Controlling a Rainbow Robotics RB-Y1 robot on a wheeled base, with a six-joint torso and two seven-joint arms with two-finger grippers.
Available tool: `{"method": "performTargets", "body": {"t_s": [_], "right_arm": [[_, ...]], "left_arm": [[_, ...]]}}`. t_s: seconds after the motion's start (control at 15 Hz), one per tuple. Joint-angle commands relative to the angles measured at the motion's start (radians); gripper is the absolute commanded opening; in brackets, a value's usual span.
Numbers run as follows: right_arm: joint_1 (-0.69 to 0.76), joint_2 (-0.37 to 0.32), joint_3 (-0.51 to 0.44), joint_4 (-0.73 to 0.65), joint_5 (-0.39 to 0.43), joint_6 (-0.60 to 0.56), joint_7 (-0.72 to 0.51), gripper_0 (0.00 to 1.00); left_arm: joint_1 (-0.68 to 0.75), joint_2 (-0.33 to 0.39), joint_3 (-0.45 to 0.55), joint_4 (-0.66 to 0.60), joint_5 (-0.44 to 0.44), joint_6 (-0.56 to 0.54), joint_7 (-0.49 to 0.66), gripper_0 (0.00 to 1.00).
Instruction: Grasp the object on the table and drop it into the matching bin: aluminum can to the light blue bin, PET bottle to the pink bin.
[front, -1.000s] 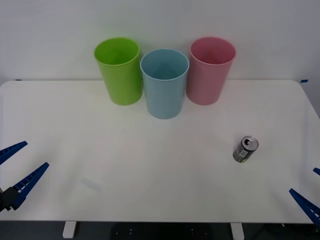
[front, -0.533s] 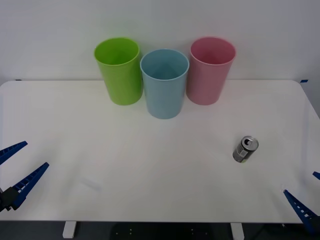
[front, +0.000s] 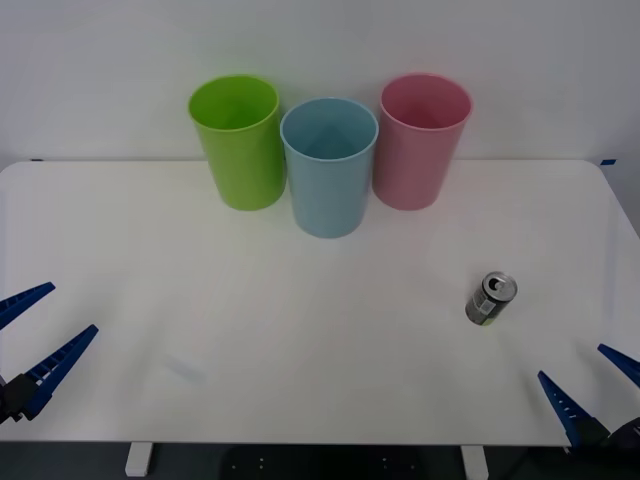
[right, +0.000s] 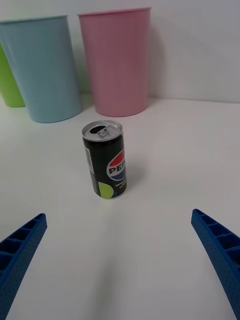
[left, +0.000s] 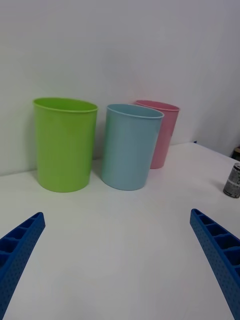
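A small dark aluminum can (front: 491, 298) with a silver top stands upright on the right part of the white table (front: 300, 330); the right wrist view shows the can (right: 105, 160) straight ahead, with a yellow-green mark low on its side. My right gripper (front: 588, 382) is open at the table's front right corner, short of the can and apart from it. At the back stand the light blue bin (front: 328, 166) and, to its right, the pink bin (front: 421, 140). My left gripper (front: 36, 335) waits open at the front left edge.
A lime green bin (front: 239, 141) stands left of the light blue bin (left: 130, 145), close against it. A white wall rises right behind the three bins. Bare tabletop lies between the can and the bins.
My right gripper has moved leftward along the front edge, toward the can's side of the table. The can, the bins and the left arm have not moved.
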Motion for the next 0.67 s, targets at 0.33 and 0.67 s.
{"method": "performTargets", "body": {"t_s": [0.33, 0.67], "right_arm": [[-0.184, 0.035, 0.025, 0.215, 0.024, -0.018, 0.04, 1.0], [-0.241, 0.073, 0.056, 0.22, 0.052, 0.052, 0.063, 1.0]], "left_arm": [[0.0, 0.0, 0.0, 0.0, 0.0, 0.0, 0.0, 1.0], [0.0, 0.0, 0.0, 0.0, 0.0, 0.0, 0.0, 1.0]]}}
